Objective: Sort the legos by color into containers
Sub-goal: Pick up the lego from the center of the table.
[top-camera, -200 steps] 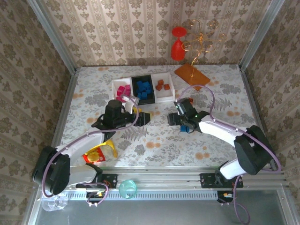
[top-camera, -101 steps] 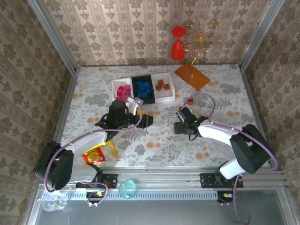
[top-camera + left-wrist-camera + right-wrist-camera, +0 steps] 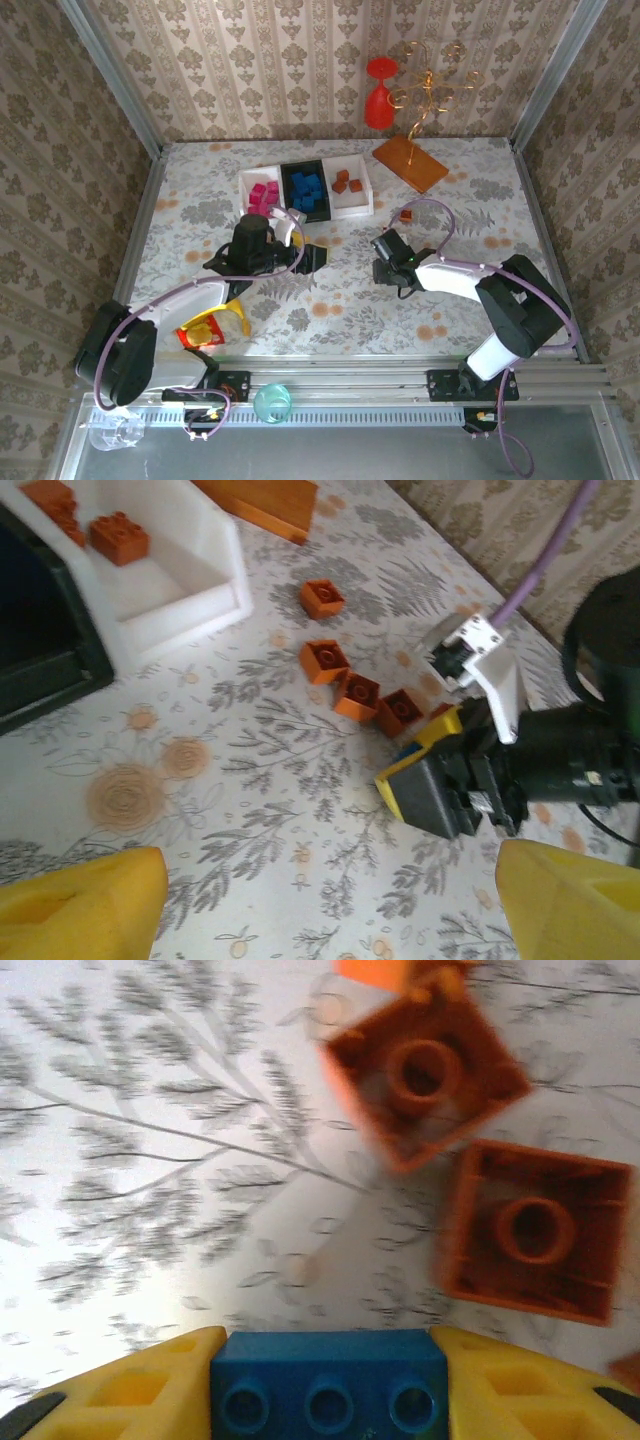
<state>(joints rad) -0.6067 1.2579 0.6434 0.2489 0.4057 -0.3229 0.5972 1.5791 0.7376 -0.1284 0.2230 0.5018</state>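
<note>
Right pincer [image 3: 330, 1405] clamped on blue brick [image 3: 328, 1360], low over counter [image 3: 150, 1170] beside loose orange bricks [image 3: 530, 1230], left pincer [image 3: 325, 905] wide and empty

Legos [image 3: 305, 190] in containers [image 3: 304, 164], loose legos [image 3: 351, 692] right

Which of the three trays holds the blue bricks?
The black tray, in the middle of the row. The white tray to its left holds pink bricks; the other white tray, to its right, holds orange bricks.

One black tray [image 3: 303, 164]; two white trays [image 3: 352, 204], one on each side of it. Right of the black tray: five loose orange bricks [image 3: 357, 695], one blue brick [image 3: 328, 1375].
</note>
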